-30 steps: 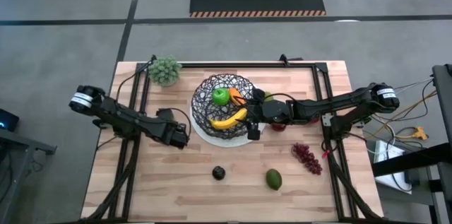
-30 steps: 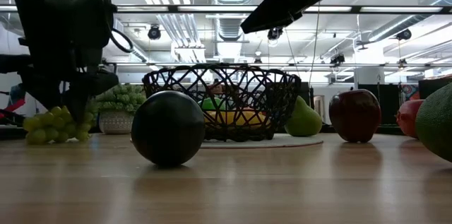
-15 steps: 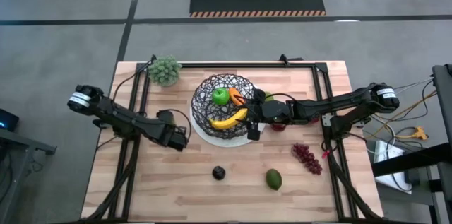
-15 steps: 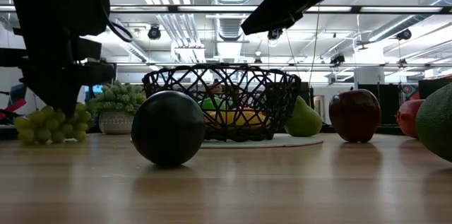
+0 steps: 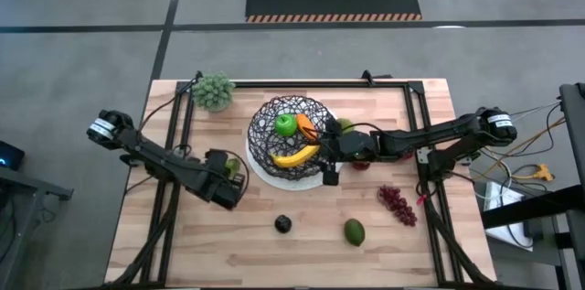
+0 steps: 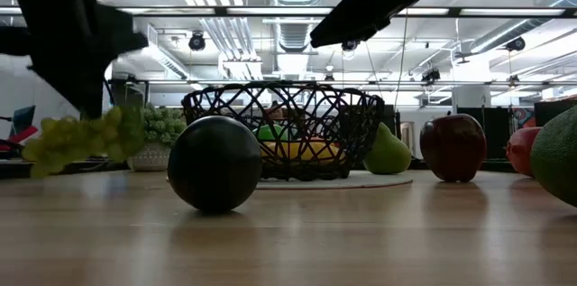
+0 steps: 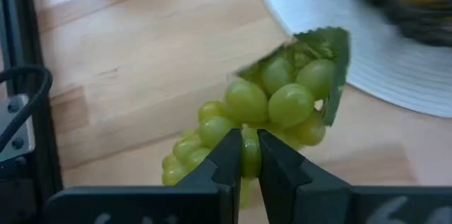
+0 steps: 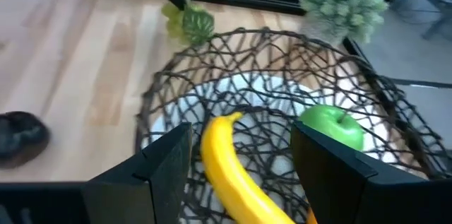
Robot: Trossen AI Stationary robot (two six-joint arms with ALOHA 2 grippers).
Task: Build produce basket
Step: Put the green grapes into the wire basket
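Observation:
The black wire basket [image 5: 291,130] stands on a white plate [image 5: 315,180] and holds a green apple [image 5: 286,125], a banana [image 5: 297,155] and a carrot [image 5: 309,127]. My left gripper [image 5: 228,182] is shut on a bunch of green grapes [image 7: 275,104], left of the plate and just above the table. My right gripper [image 8: 244,160] hovers open over the basket's right rim, above the banana [image 8: 229,167]. A dark plum [image 5: 283,224], an avocado [image 5: 354,231] and dark red grapes [image 5: 397,203] lie on the table. My left gripper pinches the green bunch near its middle, a grape [image 7: 245,146] caught between its two fingers. The fingers slant down from the table's left. The bunch hangs out beyond the fingertips, leaf end [image 7: 328,47] farthest out, clear of the table [image 6: 81,137].
A pale green leafy cluster [image 5: 214,91] stands at the far left corner. A red apple [image 6: 453,148] and a green pear [image 6: 389,151] sit right of the basket, under my right arm. Bare wood lies along the near edge left of the plum.
My left gripper has risen and drawn toward the table's near edge with the green grapes. The bunch, which rested on the table, now hangs clear of it.

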